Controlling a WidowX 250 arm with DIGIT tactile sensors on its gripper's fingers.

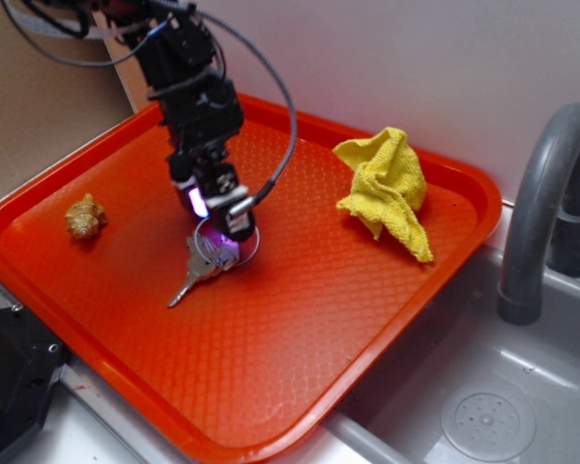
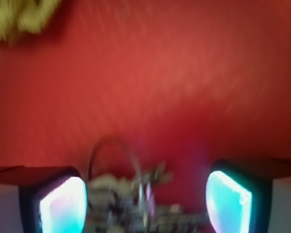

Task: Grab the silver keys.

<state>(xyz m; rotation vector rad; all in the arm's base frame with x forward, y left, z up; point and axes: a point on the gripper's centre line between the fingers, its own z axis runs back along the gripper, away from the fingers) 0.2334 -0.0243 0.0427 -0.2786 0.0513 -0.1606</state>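
An orange tray (image 1: 300, 358) with a diamond-textured floor carries everything, and a grey sink (image 1: 493, 406) with a curved faucet (image 1: 541, 203) sits beside its right edge. The black arm comes down from the tray's far left corner, and its gripper (image 1: 222, 232) hangs low near the tray's middle. A crumpled yellow cloth (image 1: 389, 188) lies near the far right corner. The silver keys (image 1: 201, 266) lie on the tray floor right under the gripper, one blade pointing toward the near left edge. In the blurred wrist view the fingers (image 2: 63, 206) stand spread apart, the keys between them, unclamped. A tan knobbly lump (image 1: 84, 217) rests near the left edge.
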